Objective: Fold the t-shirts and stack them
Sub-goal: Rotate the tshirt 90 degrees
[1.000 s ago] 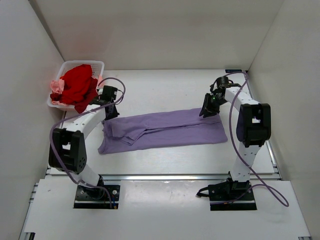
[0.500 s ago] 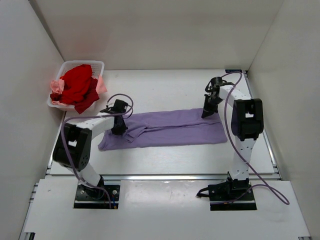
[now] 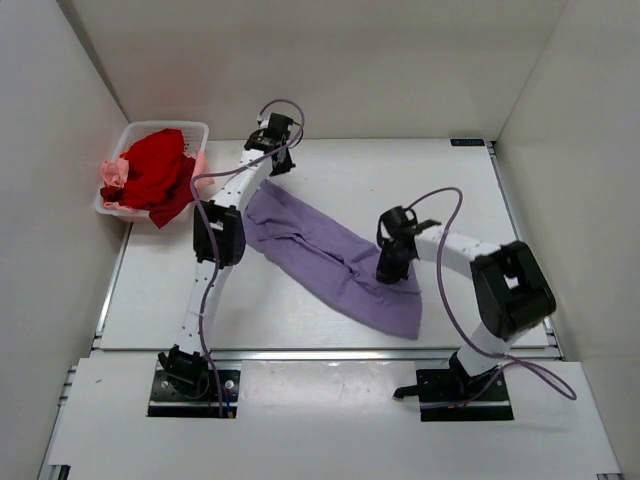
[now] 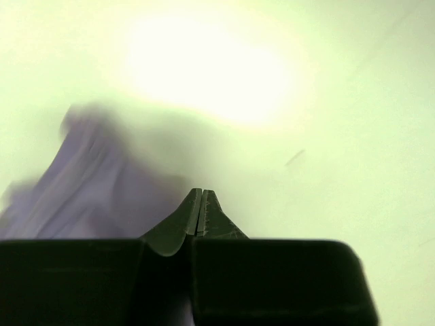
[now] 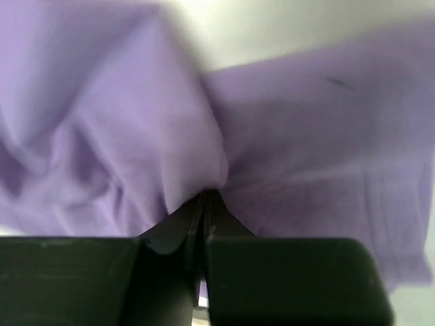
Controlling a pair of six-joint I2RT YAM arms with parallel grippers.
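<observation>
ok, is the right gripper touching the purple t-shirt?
Touching. The right wrist view shows the right gripper shut, with the purple t-shirt bunched and pinched between the tips of its fingers.

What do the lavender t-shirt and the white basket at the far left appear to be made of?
The lavender t-shirt looks like a thin, matte knit fabric, possibly cotton: it bunches into soft folds where the right end effector pinches it. The white basket looks like rigid plastic with slotted walls, though its detail is small here.
</observation>
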